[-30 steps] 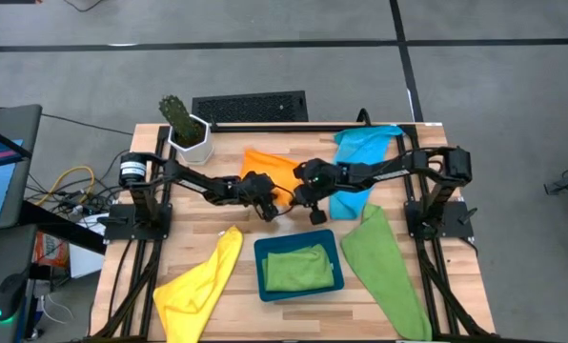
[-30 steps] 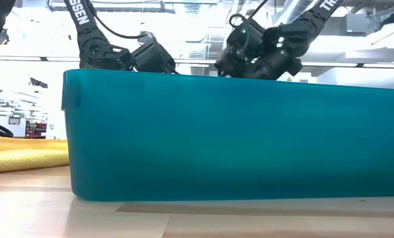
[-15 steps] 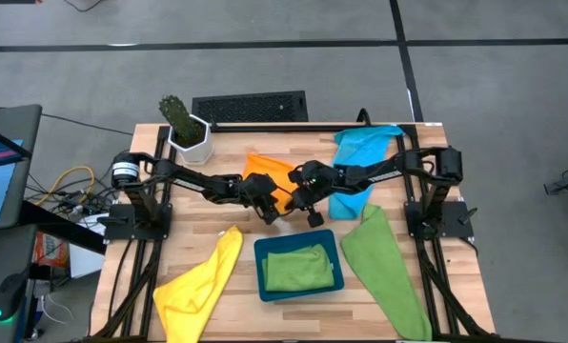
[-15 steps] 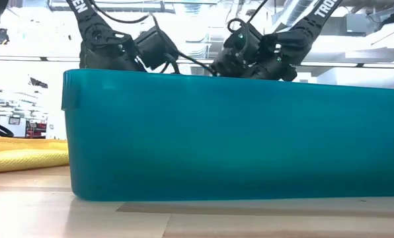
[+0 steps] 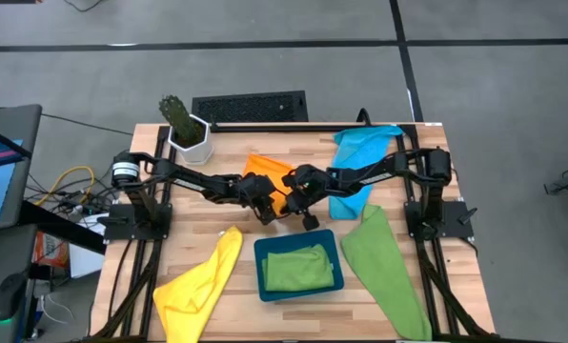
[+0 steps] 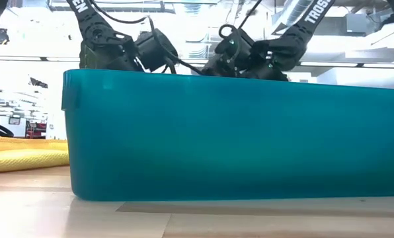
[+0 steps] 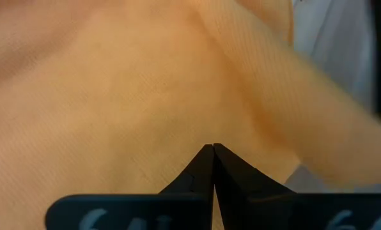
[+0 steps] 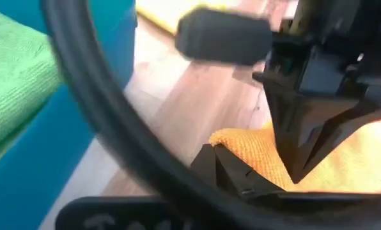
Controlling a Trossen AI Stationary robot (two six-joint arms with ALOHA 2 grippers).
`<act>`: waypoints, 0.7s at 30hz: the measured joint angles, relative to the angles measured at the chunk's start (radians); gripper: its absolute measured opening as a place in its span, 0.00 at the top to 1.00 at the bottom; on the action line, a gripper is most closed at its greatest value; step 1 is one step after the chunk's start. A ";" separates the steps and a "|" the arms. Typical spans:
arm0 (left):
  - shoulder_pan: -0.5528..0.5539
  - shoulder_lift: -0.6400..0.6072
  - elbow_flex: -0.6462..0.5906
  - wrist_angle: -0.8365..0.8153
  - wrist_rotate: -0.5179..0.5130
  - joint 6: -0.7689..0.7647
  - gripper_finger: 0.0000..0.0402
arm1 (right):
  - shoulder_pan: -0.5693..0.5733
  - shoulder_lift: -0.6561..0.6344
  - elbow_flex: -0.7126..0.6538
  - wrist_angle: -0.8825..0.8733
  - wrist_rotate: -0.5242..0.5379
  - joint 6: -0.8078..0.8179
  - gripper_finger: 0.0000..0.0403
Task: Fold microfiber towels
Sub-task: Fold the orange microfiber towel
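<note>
**Inspector A:** We start with the orange towel. It lies at mid-table toward the far side, partly bunched, with both grippers over its near edge. The left gripper has its jaws fully closed with orange cloth all around the tips; we judge it is pinching a fold.

**Inspector B:** We agree. The right gripper is also closed, its tips at the orange edge just above the wood. We judge it has a corner, though the hold looks thin.

**Inspector A:** Moving outward: one green towel lies in the tray, the blue towel is at the far right, the yellow towel near left, and a second green towel near right.

**Inspector B:** On risks, we note the two grippers are very close together, so they could collide if either swings inward. A thin pinch may slip and undo the fold. The tray is just beside them, and a low pass could catch its rim.
</note>
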 joint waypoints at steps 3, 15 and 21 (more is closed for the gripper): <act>0.005 0.007 -0.009 0.001 -0.034 0.044 1.00 | 0.012 -0.005 0.025 -0.039 0.000 -0.022 0.97; 0.079 0.011 -0.007 0.002 -0.058 0.111 1.00 | 0.030 -0.006 0.085 -0.133 -0.002 -0.079 0.97; 0.080 0.004 0.012 -0.043 0.023 0.083 1.00 | -0.003 0.002 0.085 -0.116 -0.002 -0.080 0.98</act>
